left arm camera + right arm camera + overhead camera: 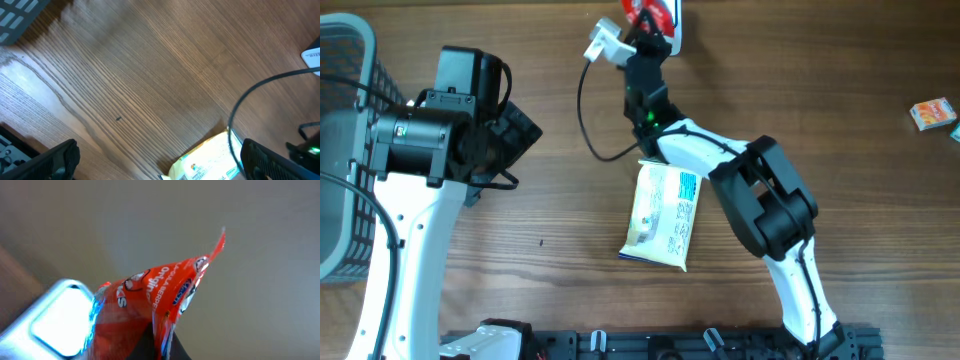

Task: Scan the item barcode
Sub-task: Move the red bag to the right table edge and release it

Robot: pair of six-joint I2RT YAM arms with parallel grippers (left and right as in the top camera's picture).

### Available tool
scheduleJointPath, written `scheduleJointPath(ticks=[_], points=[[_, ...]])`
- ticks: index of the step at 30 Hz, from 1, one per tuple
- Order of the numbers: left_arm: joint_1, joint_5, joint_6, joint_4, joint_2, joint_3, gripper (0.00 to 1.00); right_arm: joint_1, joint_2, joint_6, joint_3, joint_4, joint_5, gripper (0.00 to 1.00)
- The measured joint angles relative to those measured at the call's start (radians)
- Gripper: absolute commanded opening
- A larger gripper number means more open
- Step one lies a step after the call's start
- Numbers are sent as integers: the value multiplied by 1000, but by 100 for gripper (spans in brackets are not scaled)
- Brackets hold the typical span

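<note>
Right now the right fingers [647, 32] are pinching shut on the red snack packet [165, 295], holding it up at 12 o'clock, just beside the white scanner [607, 42]. It's looking like light, floppy, slick film, so I'm judging the crimped seam the safest hold. The left fingers [55, 160] are hanging wide open, holding nothing. The wire basket [345, 60] is sitting at 9 o'clock, nothing showing in its visible part.

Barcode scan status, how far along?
Done: red packet picked up, pinched in the right tool. In hand: it is held up beside the white scanner. Left: no confirmed scan visible; the yellow-white pouch lies on the table, left tool open, empty.
</note>
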Motion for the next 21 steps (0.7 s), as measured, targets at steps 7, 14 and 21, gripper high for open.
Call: scheduleJointPath(ticks=[7,14,21], points=[[0,0,0,0,0,0,100,-281,0,7,0,15,279,4],[0,0,0,0,0,0,100,-671,0,151,0,-47,633,4],[0,0,0,0,0,0,100,-852,0,311,0,-164,768,20]])
